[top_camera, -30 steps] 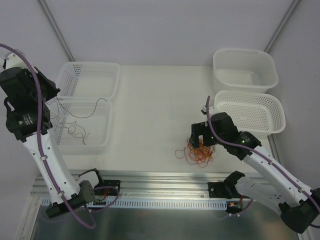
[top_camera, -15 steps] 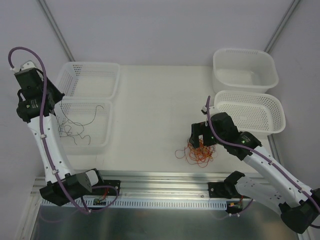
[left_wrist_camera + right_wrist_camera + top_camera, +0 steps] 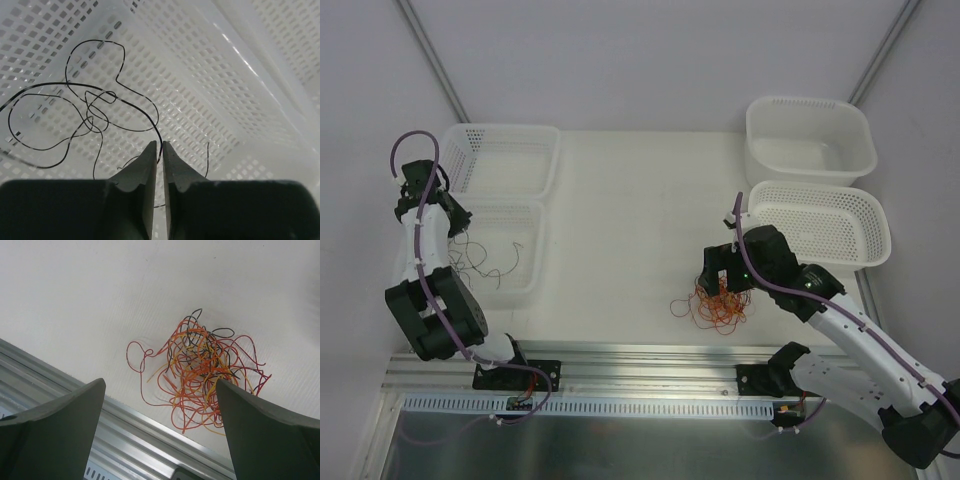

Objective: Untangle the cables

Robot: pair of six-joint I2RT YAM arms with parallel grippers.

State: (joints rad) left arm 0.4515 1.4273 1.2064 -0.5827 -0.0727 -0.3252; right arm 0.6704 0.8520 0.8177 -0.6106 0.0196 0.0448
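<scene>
A tangle of orange, red, black and pale yellow cables lies on the table near the front edge, and also shows in the right wrist view. My right gripper hangs just above it, wide open, touching nothing. My left gripper is down inside the near left basket. In the left wrist view its jaws are starting to open over a thin black cable, which loops over the basket floor. More black cable lies there.
A second perforated basket stands behind the near left one. At the right stand a solid white tub and a perforated basket. An aluminium rail runs along the table's front edge, close to the tangle.
The left arm has folded down and lowered its gripper, with the black cable, into the near left basket. The cable has settled onto the basket floor. The right arm has not moved.
</scene>
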